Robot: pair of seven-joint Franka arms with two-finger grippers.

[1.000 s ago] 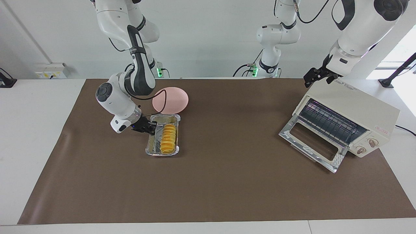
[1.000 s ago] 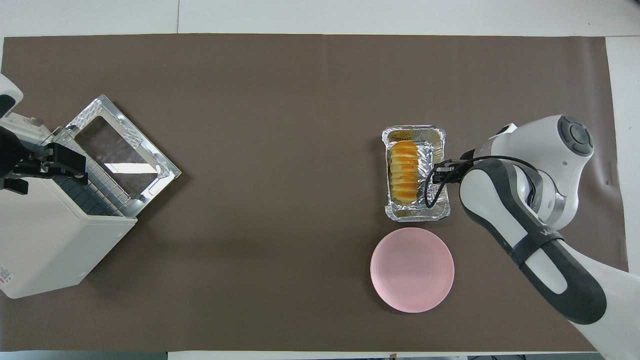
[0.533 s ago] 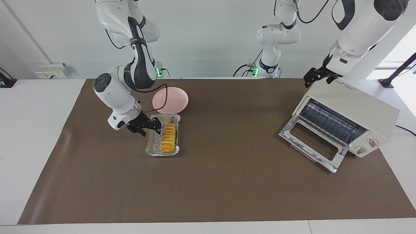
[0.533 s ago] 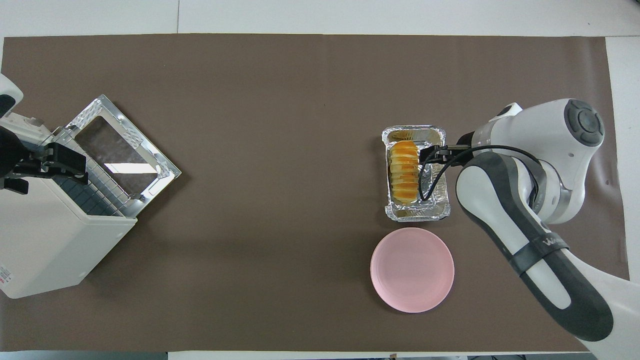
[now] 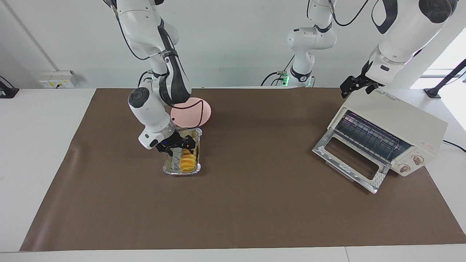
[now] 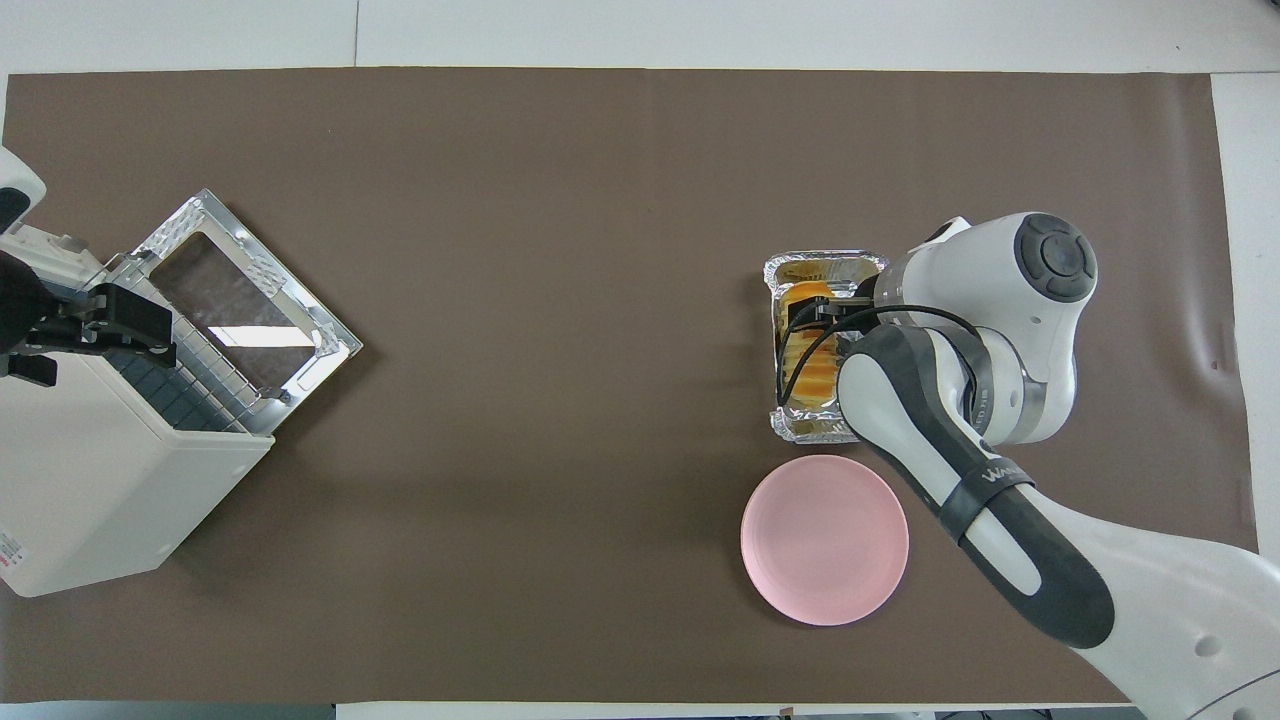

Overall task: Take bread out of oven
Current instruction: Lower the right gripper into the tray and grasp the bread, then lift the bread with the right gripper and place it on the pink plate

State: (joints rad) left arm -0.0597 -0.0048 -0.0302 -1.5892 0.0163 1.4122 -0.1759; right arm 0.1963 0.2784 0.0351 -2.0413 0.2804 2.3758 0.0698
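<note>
Right tool [image 5: 182,142] let go of silver foil tray's [image 5: 168,165] rim, swung open over ridged golden-yellow bread [image 5: 186,162], likely for plating; left tool [image 5: 355,86] waited open over cream-white toaster oven [image 5: 407,120].

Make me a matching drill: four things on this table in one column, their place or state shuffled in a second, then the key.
Things
1. bread
2. oven
3. pink plate
4. right hand

Places or states
A. door folded down, rack bare
B. bare, beside the tray, nearer the robots
C. lying in the foil tray
D. open, over the tray

Pairs: 1-C, 2-A, 3-B, 4-D
</note>
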